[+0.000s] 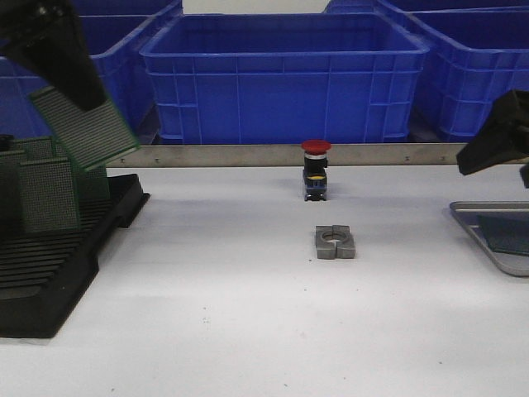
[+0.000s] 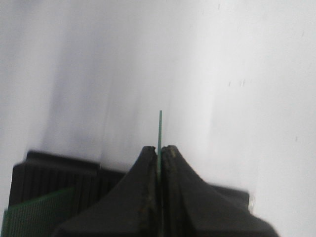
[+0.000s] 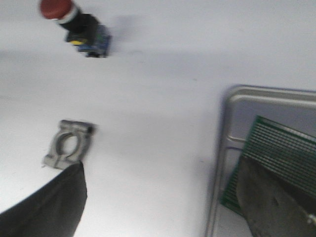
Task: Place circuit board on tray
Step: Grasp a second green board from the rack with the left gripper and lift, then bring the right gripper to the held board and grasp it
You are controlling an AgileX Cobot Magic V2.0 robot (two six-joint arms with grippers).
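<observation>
Blue plastic bins (image 1: 285, 74) lined the back of a white worktop (image 1: 248, 322). High at the left, the left tool (image 1: 78, 98) hung tilted, its black fingers (image 2: 143, 197) pressed together on the edge of a green circuit board (image 1: 87, 128), lifted above a black slotted rack (image 1: 50, 265); the left wrist view showed that board edge-on as a thin green line between the fingers. More perforated green boards (image 1: 45, 194) stood upright in the rack. At the right, the right tool (image 3: 163, 197) hovered over the near end of the tray (image 1: 496, 248), its two dark fingers spread wide apart and gripping nothing. The tray was shallow grey metal with a raised rim and rounded corner, and another green board (image 3: 276, 153) with fine rows of holes lay flat in it. Mid-worktop stood a black push-button switch with a red mushroom cap (image 1: 316, 169), and nearer the camera lay a grey metal split clamp block (image 1: 335, 242) with a round bore.
</observation>
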